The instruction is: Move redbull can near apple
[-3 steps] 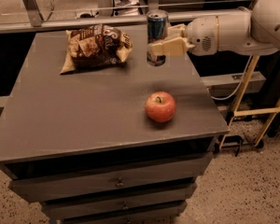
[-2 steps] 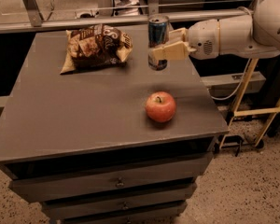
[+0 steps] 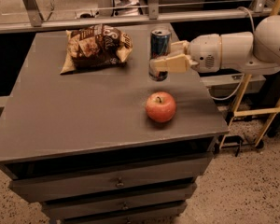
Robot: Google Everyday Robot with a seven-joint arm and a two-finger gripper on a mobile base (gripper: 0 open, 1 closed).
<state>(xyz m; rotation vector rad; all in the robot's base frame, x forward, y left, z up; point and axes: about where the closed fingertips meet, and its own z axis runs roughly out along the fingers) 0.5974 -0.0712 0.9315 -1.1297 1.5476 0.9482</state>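
Camera view: tool clamped on the redbull can, back of the apple

Camera view shows a grey worktop [image 3: 74, 111] with drawers [image 3: 116, 183] below its front edge. The tool [image 3: 162, 59] reaches in from the right edge on a white arm [image 3: 233, 50] and is clamped on the redbull can [image 3: 160, 42]. One pale finger [image 3: 170, 64] crosses the front of the can's lower half, and the other runs behind it. The can is upright near the back right corner, its silver top showing above the tool. Whether its base touches the worktop or hangs just over it cannot be told.

The apple [image 3: 160, 107] sits stem up right of centre, nearer the front edge than the back. It lies on the front side of the can and is apart from it, with bare worktop between them. A brown snack bag [image 3: 97, 46] lies flat near the back edge, to the left of the can and not touching it.
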